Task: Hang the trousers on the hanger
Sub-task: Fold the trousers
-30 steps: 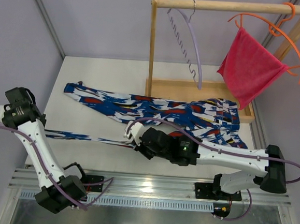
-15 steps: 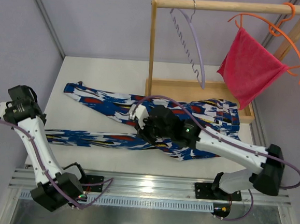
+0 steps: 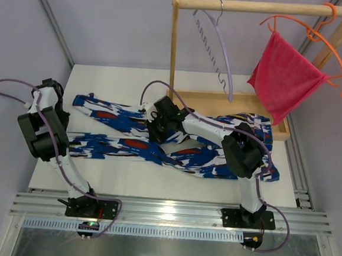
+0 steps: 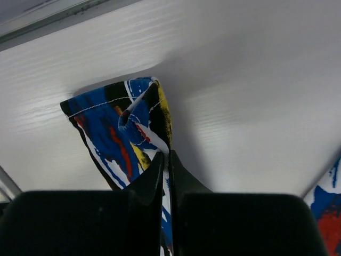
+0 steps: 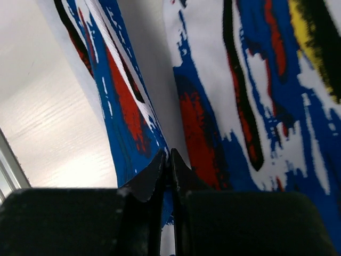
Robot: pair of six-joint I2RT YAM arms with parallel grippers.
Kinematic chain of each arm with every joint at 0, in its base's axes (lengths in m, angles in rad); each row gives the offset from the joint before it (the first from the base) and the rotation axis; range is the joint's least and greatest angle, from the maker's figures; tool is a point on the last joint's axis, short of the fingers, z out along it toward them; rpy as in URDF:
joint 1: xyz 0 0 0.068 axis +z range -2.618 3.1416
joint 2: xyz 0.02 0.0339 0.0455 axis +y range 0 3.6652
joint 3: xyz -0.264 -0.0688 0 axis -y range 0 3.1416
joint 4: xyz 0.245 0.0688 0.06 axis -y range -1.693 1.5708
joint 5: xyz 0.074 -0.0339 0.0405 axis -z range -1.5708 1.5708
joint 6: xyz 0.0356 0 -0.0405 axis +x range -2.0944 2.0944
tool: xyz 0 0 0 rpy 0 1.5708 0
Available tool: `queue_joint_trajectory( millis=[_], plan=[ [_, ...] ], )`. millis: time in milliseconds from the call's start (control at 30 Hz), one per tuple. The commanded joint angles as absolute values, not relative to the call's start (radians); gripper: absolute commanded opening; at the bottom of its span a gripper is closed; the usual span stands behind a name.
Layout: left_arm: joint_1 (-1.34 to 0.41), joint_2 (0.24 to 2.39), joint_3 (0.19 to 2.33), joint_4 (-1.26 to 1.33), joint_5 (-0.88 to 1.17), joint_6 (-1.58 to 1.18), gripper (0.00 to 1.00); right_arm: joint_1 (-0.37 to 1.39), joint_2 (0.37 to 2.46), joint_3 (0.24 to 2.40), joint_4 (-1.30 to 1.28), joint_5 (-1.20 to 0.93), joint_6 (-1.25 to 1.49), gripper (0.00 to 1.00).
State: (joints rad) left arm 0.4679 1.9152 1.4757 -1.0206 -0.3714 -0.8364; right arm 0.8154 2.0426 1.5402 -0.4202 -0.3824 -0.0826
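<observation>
Both jaws clamp the trousers (image 3: 116, 147), spread across the counter (image 3: 125, 181) mid-frame: left on a cuff, right on a centre fold; overhead, my arms (image 3: 206, 129) hide both grips.

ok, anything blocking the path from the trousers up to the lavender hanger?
Nothing visible. The trousers lie on the table, left pincer and right pincer shut on them. The hanger hangs free; the wooden upright is left of it, the orange hanger right, both apart.
</observation>
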Motion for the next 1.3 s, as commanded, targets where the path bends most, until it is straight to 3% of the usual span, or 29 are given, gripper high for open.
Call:
queue_joint_trajectory(
  millis=[0,100,133,167,233,333,500,633,867,933,1067,1133,1267],
  plan=[
    [0.479,1.965,1.595,-0.92,-0.466,-0.785,0.0,0.769,2.039,1.627,-0.506,-0.307,-0.089,0.09],
    [0.476,1.98,1.635,-0.923,-0.454,-0.775,0.17,0.761,2.085,1.676,-0.523,-0.255,-0.078,0.17],
    [0.472,1.974,1.64,-0.922,-0.457,-0.759,0.27,0.761,2.091,1.689,-0.529,-0.252,-0.071,0.2],
    [0.462,1.945,1.64,-0.925,-0.466,-0.753,0.32,0.761,2.094,1.703,-0.532,-0.232,-0.063,0.31],
    [0.44,1.899,1.619,-0.928,-0.492,-0.733,0.44,0.762,2.069,1.701,-0.535,-0.216,-0.022,0.39],
    [0.368,1.793,1.569,-0.94,-0.586,-0.735,0.5,0.764,1.981,1.666,-0.567,-0.135,0.078,0.47],
    [0.327,1.628,1.344,-0.905,-0.568,-0.788,0.49,0.762,1.768,1.442,-0.619,0.133,0.406,0.47],
    [0.328,1.536,1.162,-0.822,-0.56,-0.792,0.5,0.762,1.551,1.238,-0.637,0.228,0.731,0.47],
    [0.472,1.597,1.002,-0.691,-0.325,-0.821,0.55,0.747,1.2,0.968,-0.799,0.477,1.183,0.48],
    [0.491,1.633,0.957,-0.6,-0.289,-0.853,0.62,0.694,1.172,0.924,-0.828,0.547,1.192,0.47],
    [0.508,1.704,0.945,-0.559,-0.255,-0.9,0.64,0.401,1.195,0.885,-0.885,0.557,1.201,0.46],
    [0.508,1.726,0.933,-0.538,-0.25,-0.902,0.64,0.347,1.193,0.873,-0.934,0.571,1.259,0.45],
    [0.508,1.773,0.957,-0.557,-0.255,-0.893,0.52,0.253,1.129,0.787,-0.986,0.607,1.344,0.45]
  ],
)
